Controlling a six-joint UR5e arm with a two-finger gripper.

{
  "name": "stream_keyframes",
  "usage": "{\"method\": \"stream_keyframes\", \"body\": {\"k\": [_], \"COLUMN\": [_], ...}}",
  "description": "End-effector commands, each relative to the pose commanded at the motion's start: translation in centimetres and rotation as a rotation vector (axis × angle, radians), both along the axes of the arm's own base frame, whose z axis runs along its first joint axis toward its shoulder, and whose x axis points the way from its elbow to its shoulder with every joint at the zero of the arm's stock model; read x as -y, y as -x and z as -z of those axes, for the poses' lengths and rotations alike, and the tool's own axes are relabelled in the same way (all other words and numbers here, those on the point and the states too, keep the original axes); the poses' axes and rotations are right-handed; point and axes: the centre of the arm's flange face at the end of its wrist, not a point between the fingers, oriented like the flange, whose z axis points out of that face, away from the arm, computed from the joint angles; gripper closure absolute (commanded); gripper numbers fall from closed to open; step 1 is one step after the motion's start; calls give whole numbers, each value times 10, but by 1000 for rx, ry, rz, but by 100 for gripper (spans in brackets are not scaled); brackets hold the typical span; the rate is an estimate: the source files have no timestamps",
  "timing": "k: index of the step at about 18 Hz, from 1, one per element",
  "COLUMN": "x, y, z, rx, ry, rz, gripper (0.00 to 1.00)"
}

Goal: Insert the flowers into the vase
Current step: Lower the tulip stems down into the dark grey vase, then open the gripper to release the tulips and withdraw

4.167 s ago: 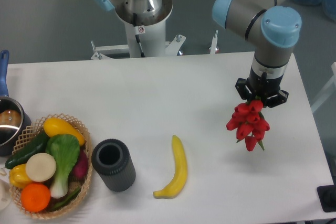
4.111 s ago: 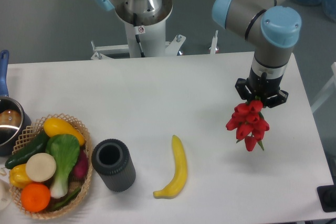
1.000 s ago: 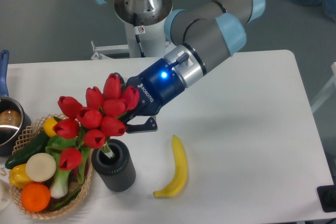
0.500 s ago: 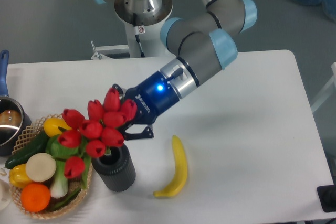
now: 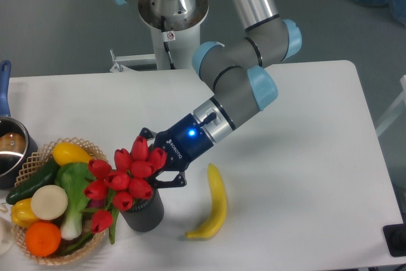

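The tool [image 5: 160, 164] is closed on the flowers [image 5: 125, 179] by the stems, over the vase [image 5: 143, 211]. They look light and bendy, so hold the stems gently.

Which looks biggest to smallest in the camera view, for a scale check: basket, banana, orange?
1. Basket, clearly the widest.
2. Banana, long but thin.
3. Orange, smallest.
All sit at similar depth, so the order seems safe.

Arm low, end effector [image 5: 154, 164] clamped shut.
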Motion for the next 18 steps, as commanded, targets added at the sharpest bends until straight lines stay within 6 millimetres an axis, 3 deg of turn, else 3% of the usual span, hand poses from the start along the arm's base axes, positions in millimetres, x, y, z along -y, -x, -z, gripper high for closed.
{"method": "stream_keyframes", "body": {"k": [7,12,18], "x": [3,12,55], "y": [-1,2,25], "z": [-3,-8,-11], "rx": [2,17,-100], "ry": [26,38,164], "rz": [-14,-38,-150], "gripper": [4,0,0]}}
